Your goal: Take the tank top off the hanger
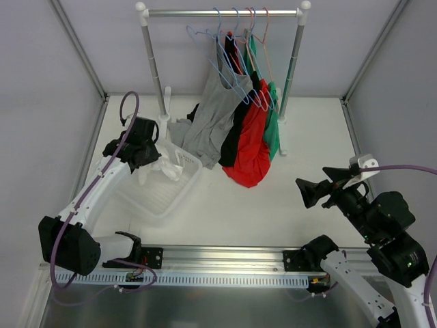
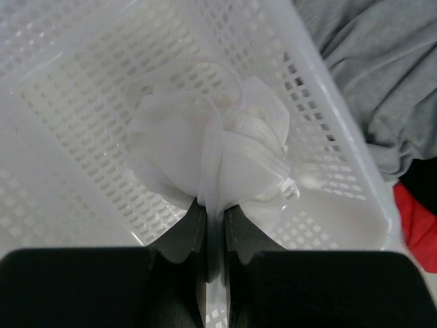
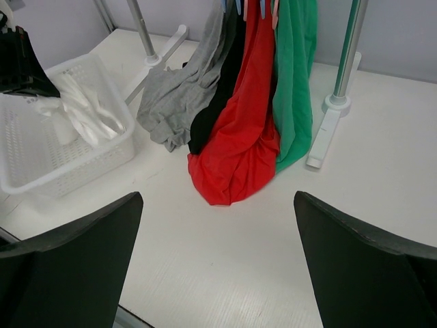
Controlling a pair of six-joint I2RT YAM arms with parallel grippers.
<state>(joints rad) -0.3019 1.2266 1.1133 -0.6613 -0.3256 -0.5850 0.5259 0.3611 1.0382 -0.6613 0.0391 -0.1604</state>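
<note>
The white tank top (image 2: 205, 137) hangs bunched from my left gripper (image 2: 215, 212), which is shut on its fabric just above the white basket (image 2: 328, 116). In the top view the left gripper (image 1: 151, 158) is over the basket's far corner and the tank top (image 1: 162, 167) droops into the basket. It also shows in the right wrist view (image 3: 85, 113). A light blue wire hanger (image 1: 218, 17) hangs on the rail with other hangers. My right gripper (image 1: 308, 191) is open and empty, held above the table at the right (image 3: 218, 198).
A clothes rack (image 1: 222, 12) stands at the back with a grey tank top (image 1: 215, 116), a black garment (image 1: 235, 133), a red garment (image 1: 251, 147) and a green one (image 1: 273, 126) hanging to the table. The rack's foot (image 3: 328, 133) lies at the right.
</note>
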